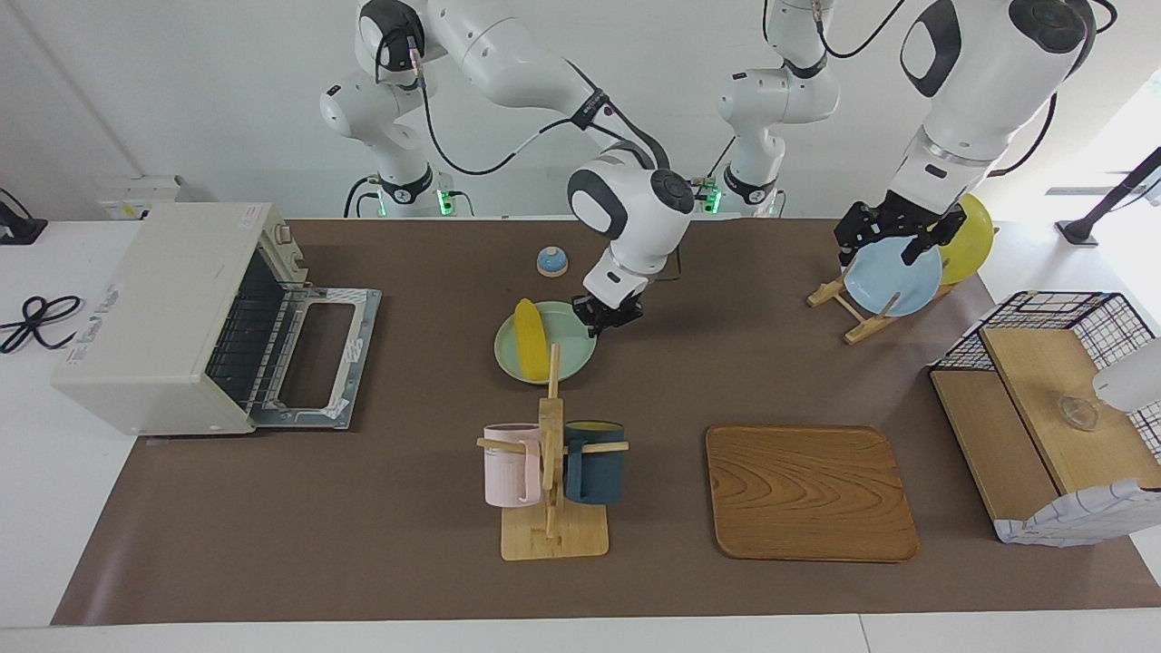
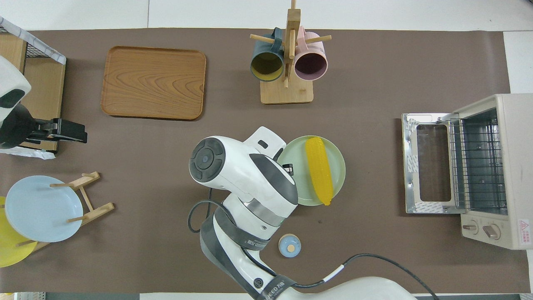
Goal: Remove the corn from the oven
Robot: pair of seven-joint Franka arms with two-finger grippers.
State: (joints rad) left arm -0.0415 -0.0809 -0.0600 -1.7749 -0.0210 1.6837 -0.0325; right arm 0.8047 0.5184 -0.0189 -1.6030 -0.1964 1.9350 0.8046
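The yellow corn (image 1: 531,352) lies on a light green plate (image 1: 570,363) near the middle of the table, a little nearer to the robots than the mug rack. It also shows in the overhead view (image 2: 319,170) on the plate (image 2: 339,171). My right gripper (image 1: 600,317) is shut on the plate's rim; I cannot tell whether the plate rests on the table. The cream oven (image 1: 154,308) stands at the right arm's end with its door (image 1: 317,354) down and its rack bare. My left gripper (image 1: 893,238) waits, open, high up beside the plate rack.
A mug rack (image 1: 551,453) holds a pink and a dark blue mug. A wooden tray (image 1: 810,492) lies beside it. A small blue bell (image 1: 551,261) sits near the robots. A rack holds a blue plate (image 1: 893,277) and a yellow plate (image 1: 970,231). A black wire basket (image 1: 1052,399) stands at the left arm's end.
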